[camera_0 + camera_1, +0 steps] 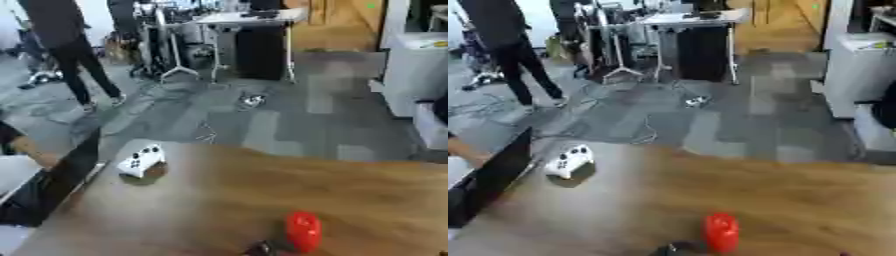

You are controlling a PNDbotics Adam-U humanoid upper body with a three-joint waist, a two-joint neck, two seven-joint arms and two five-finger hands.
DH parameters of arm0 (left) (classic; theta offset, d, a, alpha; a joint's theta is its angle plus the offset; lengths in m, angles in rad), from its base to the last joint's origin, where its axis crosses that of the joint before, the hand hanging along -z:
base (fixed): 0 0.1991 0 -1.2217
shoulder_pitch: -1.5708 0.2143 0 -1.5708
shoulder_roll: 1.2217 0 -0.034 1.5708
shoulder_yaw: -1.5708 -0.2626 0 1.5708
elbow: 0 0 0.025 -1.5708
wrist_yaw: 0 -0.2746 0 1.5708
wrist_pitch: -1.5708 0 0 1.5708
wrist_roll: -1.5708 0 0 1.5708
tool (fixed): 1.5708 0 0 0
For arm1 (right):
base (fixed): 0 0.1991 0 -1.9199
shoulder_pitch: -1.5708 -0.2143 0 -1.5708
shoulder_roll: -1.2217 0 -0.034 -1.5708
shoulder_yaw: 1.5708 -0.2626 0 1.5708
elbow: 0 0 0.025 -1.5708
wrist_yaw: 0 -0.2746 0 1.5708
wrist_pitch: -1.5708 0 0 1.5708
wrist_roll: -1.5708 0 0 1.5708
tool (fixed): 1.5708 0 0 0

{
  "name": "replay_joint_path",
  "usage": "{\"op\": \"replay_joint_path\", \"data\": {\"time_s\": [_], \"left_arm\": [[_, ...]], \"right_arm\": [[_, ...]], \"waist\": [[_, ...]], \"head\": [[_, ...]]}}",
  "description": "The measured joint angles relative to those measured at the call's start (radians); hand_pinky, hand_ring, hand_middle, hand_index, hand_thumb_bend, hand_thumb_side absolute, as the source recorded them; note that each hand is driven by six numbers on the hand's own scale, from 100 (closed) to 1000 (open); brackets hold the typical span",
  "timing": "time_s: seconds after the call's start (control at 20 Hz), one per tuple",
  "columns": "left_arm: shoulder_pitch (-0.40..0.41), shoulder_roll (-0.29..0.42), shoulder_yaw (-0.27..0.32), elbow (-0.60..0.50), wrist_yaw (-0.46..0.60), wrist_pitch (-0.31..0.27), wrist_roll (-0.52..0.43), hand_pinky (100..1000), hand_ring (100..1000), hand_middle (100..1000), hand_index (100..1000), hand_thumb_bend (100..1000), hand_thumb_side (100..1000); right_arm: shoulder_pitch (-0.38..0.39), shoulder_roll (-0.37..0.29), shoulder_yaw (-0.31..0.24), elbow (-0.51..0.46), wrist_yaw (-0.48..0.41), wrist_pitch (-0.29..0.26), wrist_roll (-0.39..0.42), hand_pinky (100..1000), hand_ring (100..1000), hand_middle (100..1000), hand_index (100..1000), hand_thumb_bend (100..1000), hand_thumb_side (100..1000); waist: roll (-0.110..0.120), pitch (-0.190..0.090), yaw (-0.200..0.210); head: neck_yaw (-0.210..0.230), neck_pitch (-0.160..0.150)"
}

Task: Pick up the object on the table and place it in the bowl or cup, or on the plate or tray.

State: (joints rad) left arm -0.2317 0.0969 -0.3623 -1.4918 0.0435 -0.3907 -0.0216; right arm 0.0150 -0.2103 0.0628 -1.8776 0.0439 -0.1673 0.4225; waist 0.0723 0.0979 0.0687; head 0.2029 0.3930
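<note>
1. A wooden table (350,200) is seen from above, its far edge running across the middle of both views.
2. A white game controller (141,161) is set near the far left corner of the table, resting on the wood.
3. A red object (303,231) is found at the near edge, right of centre; its kind cannot be made out.
4. A dark shape (262,248) is seen just left of the red object, at the near edge; what it is cannot be made out.
5. No robot hand can be made out; the hands' state cannot be told.
</note>
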Motion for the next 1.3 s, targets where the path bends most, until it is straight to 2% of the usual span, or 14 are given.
{"op": "replay_joint_path", "data": {"time_s": [0.5, 0.65, 1.05, 1.3], "left_arm": [[0.000, 0.000, 0.000, -0.007, 0.000, 0.000, 0.001, 327, 591, 735, 830, 135, 931], [0.000, 0.000, 0.000, -0.007, 0.000, 0.001, 0.003, 332, 596, 740, 833, 132, 925], [-0.073, -0.001, 0.007, -0.013, -0.010, 0.000, 0.010, 341, 604, 748, 838, 111, 887], [-0.126, -0.017, 0.022, -0.016, -0.042, 0.002, 0.018, 356, 621, 761, 849, 100, 864]], "right_arm": [[0.000, 0.000, 0.000, 0.000, 0.003, 0.000, 0.000, 533, 561, 557, 1000, 100, 822], [0.000, 0.000, 0.000, 0.000, 0.003, 0.000, 0.000, 533, 561, 557, 1000, 100, 826], [0.000, 0.000, 0.000, 0.001, 0.002, 0.001, 0.001, 533, 562, 558, 1000, 100, 839], [0.000, 0.000, 0.000, 0.007, 0.003, 0.003, 0.002, 534, 562, 558, 1000, 100, 840]], "waist": [[0.000, 0.000, -0.005], [0.000, 0.000, -0.006], [0.004, -0.001, -0.015], [0.006, -0.001, -0.019]], "head": [[0.001, 0.012], [0.000, 0.038], [0.000, 0.141], [0.000, 0.168]]}}
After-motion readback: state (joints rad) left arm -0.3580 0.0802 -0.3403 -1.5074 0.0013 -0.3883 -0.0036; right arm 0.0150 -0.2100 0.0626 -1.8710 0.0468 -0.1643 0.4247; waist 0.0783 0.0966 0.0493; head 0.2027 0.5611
